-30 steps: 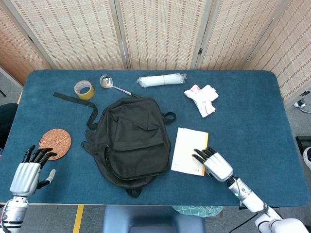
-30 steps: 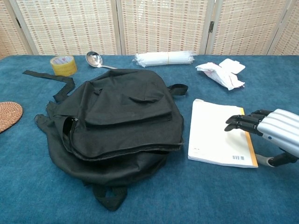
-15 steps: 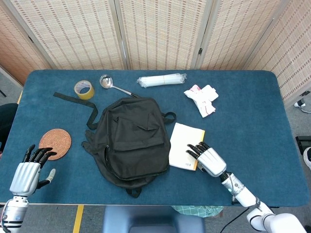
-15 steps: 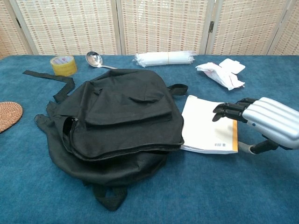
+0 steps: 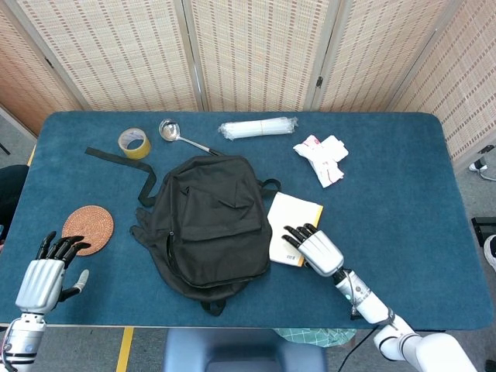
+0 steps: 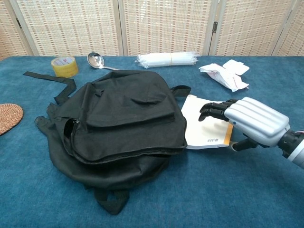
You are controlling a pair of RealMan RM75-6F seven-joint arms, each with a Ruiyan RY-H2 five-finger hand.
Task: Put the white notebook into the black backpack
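The black backpack (image 5: 209,225) (image 6: 123,118) lies flat in the middle of the blue table, with a zip slit on its left side. The white notebook (image 5: 288,217) (image 6: 198,126) with an orange spine lies against the backpack's right edge, its left side tucked under the flap. My right hand (image 5: 316,249) (image 6: 251,121) pushes the notebook's near right corner, fingers above and thumb at the edge. My left hand (image 5: 43,280) rests at the table's near left corner, fingers spread and holding nothing. The chest view does not show it.
At the back stand a yellow tape roll (image 5: 134,143) (image 6: 64,66), a metal ladle (image 5: 174,133) (image 6: 97,60) and a clear sleeve of straws (image 5: 258,127) (image 6: 167,59). White packets (image 5: 322,159) (image 6: 225,73) lie back right. A woven coaster (image 5: 87,229) (image 6: 8,118) sits left.
My right hand has slid the notebook leftwards across the table until its left edge went under the backpack's right side. The left hand has not moved.
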